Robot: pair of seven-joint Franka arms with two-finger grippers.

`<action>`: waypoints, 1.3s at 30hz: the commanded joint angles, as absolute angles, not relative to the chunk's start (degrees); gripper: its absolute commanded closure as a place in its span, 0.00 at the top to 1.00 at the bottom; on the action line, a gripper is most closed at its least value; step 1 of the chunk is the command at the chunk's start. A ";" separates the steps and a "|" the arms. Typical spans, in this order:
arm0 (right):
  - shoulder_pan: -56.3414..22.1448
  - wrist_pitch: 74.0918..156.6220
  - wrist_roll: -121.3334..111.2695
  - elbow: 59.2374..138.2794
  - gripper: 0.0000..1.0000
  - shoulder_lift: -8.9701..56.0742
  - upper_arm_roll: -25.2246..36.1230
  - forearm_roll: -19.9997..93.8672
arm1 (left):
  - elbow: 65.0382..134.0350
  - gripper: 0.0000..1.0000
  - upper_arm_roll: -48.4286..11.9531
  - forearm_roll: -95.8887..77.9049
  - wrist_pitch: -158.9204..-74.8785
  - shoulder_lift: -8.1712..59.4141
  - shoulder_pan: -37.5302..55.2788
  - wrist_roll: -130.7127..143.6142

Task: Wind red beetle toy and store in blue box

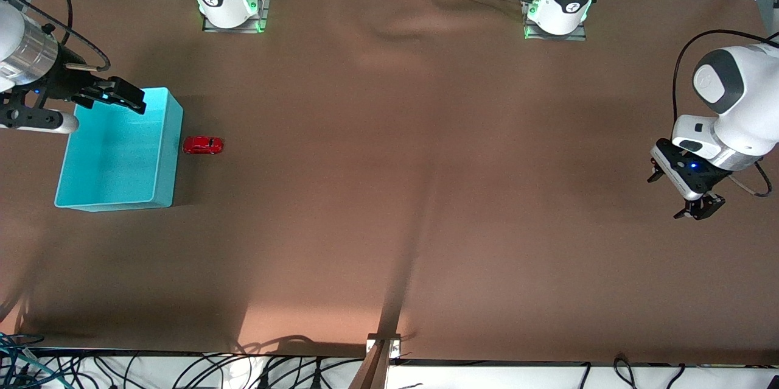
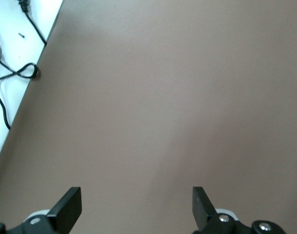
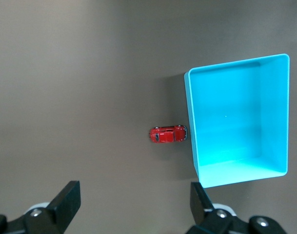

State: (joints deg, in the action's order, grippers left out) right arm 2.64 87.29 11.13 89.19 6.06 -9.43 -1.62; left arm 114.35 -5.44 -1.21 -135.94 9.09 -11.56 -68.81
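The red beetle toy (image 1: 203, 145) stands on the brown tabletop right beside the blue box (image 1: 174, 151), on the side toward the left arm's end of the table. The box is upright and empty. My right gripper (image 1: 125, 98) is open and empty, up in the air over the box's rim on the side toward the robots' bases. Its wrist view shows the toy (image 3: 168, 134) beside the box (image 3: 192, 122), well clear of the right gripper (image 3: 133, 204). My left gripper (image 1: 700, 207) is open and empty, waiting over bare tabletop at the left arm's end; its wrist view (image 2: 136, 209) shows tabletop and the table's edge, with cables beyond it.
A brown cloth (image 1: 389, 194) covers the whole table, with wrinkles near the bases. A small metal bracket (image 1: 383, 343) sits at the table edge nearest the front camera. Cables (image 2: 19, 73) lie off the table edge in the left wrist view.
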 commanded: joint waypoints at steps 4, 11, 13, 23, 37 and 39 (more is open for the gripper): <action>3.16 89.21 -0.33 96.23 1.00 6.42 -9.14 -1.67 | 114.79 1.00 -1.85 -2.81 -130.70 4.84 -6.60 -55.91; 3.25 93.42 -19.66 103.26 1.00 6.59 -8.00 -1.67 | 114.70 1.00 2.29 -2.90 -125.34 2.55 -2.29 -45.46; 3.25 94.74 -24.41 105.02 1.00 6.77 -7.30 -1.67 | 114.26 1.00 2.37 -2.90 -123.76 1.94 -2.29 -41.94; 3.25 104.76 -48.59 114.16 1.00 7.91 -6.77 -2.29 | 110.39 1.00 1.85 -2.90 -111.54 -0.17 -2.02 -24.70; 3.43 125.84 -67.84 128.93 1.00 10.63 -3.25 -2.11 | 95.46 1.00 -2.54 -2.02 -92.82 2.28 -2.72 -13.02; 3.43 128.40 -68.81 129.72 1.00 11.68 -3.08 -2.11 | 93.35 1.00 -3.95 -1.93 -91.15 2.63 -2.99 -11.35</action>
State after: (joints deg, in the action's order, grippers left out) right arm 3.14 121.01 -63.75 124.54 11.74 -3.82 -1.67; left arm 100.73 -1.28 -1.38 -96.92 0.03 -2.43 -15.83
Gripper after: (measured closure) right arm 0.000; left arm 0.000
